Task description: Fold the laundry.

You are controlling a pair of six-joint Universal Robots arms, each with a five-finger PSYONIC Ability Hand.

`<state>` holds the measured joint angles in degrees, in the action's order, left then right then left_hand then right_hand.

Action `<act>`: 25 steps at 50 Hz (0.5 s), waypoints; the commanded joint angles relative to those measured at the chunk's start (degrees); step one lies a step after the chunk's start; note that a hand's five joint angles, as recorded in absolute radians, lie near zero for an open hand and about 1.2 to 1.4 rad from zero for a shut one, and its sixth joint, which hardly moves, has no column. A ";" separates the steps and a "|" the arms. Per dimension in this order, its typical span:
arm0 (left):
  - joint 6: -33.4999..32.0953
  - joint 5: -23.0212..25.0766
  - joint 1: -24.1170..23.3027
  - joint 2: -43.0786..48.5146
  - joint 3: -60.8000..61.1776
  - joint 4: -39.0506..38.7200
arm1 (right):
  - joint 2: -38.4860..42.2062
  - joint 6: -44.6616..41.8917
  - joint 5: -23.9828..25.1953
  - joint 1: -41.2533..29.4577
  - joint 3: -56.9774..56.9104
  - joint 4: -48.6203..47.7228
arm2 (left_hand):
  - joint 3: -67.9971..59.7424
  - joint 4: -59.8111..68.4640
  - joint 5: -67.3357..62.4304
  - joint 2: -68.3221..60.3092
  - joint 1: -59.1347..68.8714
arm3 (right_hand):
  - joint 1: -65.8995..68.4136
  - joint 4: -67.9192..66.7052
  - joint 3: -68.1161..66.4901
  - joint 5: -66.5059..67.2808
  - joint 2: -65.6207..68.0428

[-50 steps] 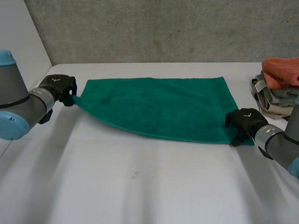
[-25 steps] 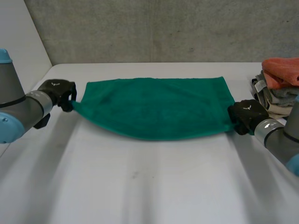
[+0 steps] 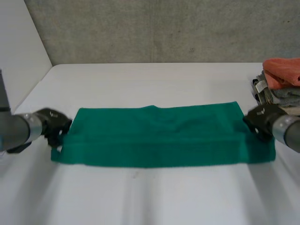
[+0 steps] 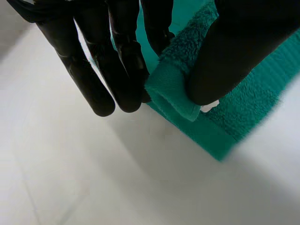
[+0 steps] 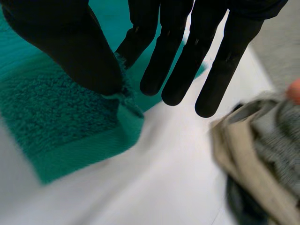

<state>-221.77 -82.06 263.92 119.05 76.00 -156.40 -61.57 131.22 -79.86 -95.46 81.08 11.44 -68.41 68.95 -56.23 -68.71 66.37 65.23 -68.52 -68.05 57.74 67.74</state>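
Observation:
A green towel [image 3: 164, 136] lies doubled as a long strip across the middle of the white table [image 3: 150, 197]. My left hand [image 3: 51, 123] is at the strip's left end. In the left wrist view the thumb [image 4: 239, 51] and fingers [image 4: 117, 70] pinch a folded corner of the towel [image 4: 173, 89] just above the table. My right hand [image 3: 261, 117] is at the right end. In its wrist view the thumb [image 5: 70, 47] presses a towel corner [image 5: 124, 101] against one finger, while the other fingers [image 5: 187, 61] stay straight.
A stack of folded laundry [image 3: 279, 82] with an orange piece on top sits at the table's right edge, close to my right hand, and its beige and grey layers [image 5: 262, 154] lie just beyond the towel's end. A grey wall stands behind the table.
The right hand has closed on its corner. Both hands have carried the towel's corners toward the table's front, and the flat towel now lies doubled and nearer the front.

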 commanded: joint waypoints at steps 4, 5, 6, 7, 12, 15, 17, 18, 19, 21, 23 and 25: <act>13.11 -5.99 -3.32 12.34 -19.47 -0.92 | 10.50 10.46 -3.80 -4.47 -13.48 -11.70 | -11.59 11.05 -13.77 -11.29 13.63 | 14.77 -11.48 -11.95 12.26 12.26; 14.16 -8.18 -3.67 14.18 -22.27 -0.49 | 12.07 10.72 -5.11 -4.91 -15.66 -12.83 | -11.59 11.05 -13.77 -11.29 13.63 | 14.77 -11.48 -11.95 12.26 12.26; 14.43 -9.16 -3.85 14.98 -23.78 -0.22 | 12.87 10.73 -5.56 -5.17 -16.82 -13.19 | -11.59 11.05 -13.77 -11.29 13.63 | 14.77 -11.48 -11.95 12.26 12.26; 14.69 -9.87 -4.02 15.68 -25.10 0.04 | 13.92 10.64 -6.09 -5.52 -18.13 -13.37 | -11.59 11.05 -13.77 -11.29 13.63 | 14.77 -11.48 -11.95 12.26 12.26; 15.14 -12.60 -5.60 20.08 -32.13 1.19 | 18.58 10.02 -7.50 -7.02 -23.94 -13.37 | -11.59 11.05 -13.77 -11.29 13.63 | 14.77 -11.48 -11.95 12.26 12.26; 15.31 -13.12 -6.57 22.80 -36.35 2.07 | 21.75 9.67 -7.59 -7.72 -27.54 -13.46 | -11.59 11.05 -13.77 -11.29 13.63 | 14.77 -11.48 -11.95 12.26 12.26; 15.31 -13.39 -7.10 24.82 -39.51 2.33 | 23.94 9.58 -7.76 -8.34 -29.99 -13.72 | -11.59 11.05 -13.77 -11.29 13.63 | 14.77 -11.48 -11.95 12.26 12.26; 15.31 -13.48 -7.28 25.44 -40.40 2.33 | 24.82 9.50 -7.85 -8.51 -30.88 -13.72 | -11.59 11.05 -13.77 -11.29 13.63 | 14.77 -11.48 -11.95 12.26 12.26; 15.31 -13.48 -7.45 26.06 -41.28 2.33 | 25.61 9.41 -8.02 -8.78 -31.76 -13.81 | -11.59 11.05 -13.77 -11.29 13.63 | 14.77 -11.48 -11.95 12.26 12.26; 15.49 -13.83 -7.89 27.55 -43.38 2.42 | 27.98 9.06 -8.72 -9.39 -33.86 -13.90 | 18.39 -18.93 16.21 18.70 -16.35 | -7.23 10.52 10.05 -9.75 -9.75; 15.58 -14.26 -8.07 28.17 -44.36 2.51 | 29.31 8.88 -9.78 -9.83 -35.10 -13.90 | 50.49 -51.02 48.31 50.79 -48.45 | -55.23 58.52 58.05 -57.74 -57.74; 15.93 -15.49 -8.33 28.35 -44.89 2.59 | 30.80 8.79 -12.14 -10.18 -36.77 -13.81 | 58.41 -58.95 56.23 58.71 -56.37 | -55.23 58.52 58.05 -57.74 -57.74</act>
<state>-206.27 -96.05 256.29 145.62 33.93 -153.97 -35.02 140.46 -88.49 -104.50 48.50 -2.40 -39.71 39.49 -28.79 -39.47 34.21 41.04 -43.82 -42.17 33.13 41.29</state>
